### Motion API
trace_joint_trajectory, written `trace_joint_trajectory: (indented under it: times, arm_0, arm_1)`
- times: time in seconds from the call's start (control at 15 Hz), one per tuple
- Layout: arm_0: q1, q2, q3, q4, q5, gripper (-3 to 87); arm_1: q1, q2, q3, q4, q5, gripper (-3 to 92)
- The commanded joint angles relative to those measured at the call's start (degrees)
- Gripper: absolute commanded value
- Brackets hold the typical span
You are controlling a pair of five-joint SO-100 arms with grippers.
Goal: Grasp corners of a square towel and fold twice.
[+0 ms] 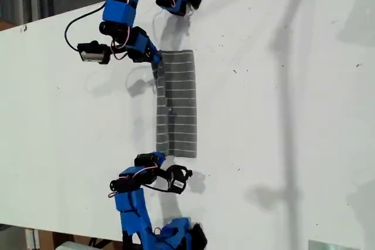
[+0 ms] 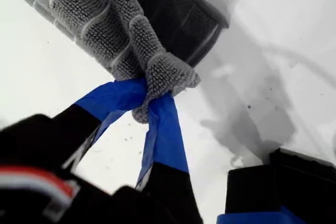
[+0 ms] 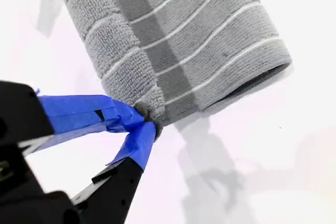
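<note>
Desk: white desk (image 1: 281,115), bare around the work.
Towel: the towel (image 1: 177,105) lies mid-desk as a narrow doubled strip, its ends pointing at the two arms.
First gripper: my first gripper (image 2: 143,109) is pinched tight on a bunched corner (image 2: 170,74) — cloth squeezed between both fingers.
Second gripper: my second gripper (image 3: 144,121) is closed on the other corner (image 3: 144,109), by the very tip only.
Risk: that thin tip hold may slip as the cloth is pulled — uneven pulls would skew the fold.
</note>
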Motion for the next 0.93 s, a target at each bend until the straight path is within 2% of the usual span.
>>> trace_joint_trajectory:
  times: [0.0, 0.27, 0.73, 0.8, 0.87]
  arm_0:
    - [3.9, 0.2, 0.3, -1.7, -2.6, -0.3]
    - [8.4, -1.4, -0.3, -2.2, -4.7, -0.3]
    - [11.6, -2.5, 1.8, -3.7, -7.6, -0.3]
    - [11.6, -2.5, 1.5, -2.8, -8.1, -0.3]
    - [11.5, -2.2, 1.0, -1.2, -8.5, 8.1]
  arm_1:
    - [-5.2, 3.2, 1.4, -0.5, 3.4, -0.1]
    - [-15.0, 1.6, 3.8, -3.0, 9.7, -0.1]
    - [-19.3, -6.6, 6.5, -8.3, 12.3, -0.1]
    - [-19.2, -6.4, 6.9, -8.6, 13.4, 8.4]
    - [-19.9, -6.2, 6.8, -8.3, 13.1, 23.1]
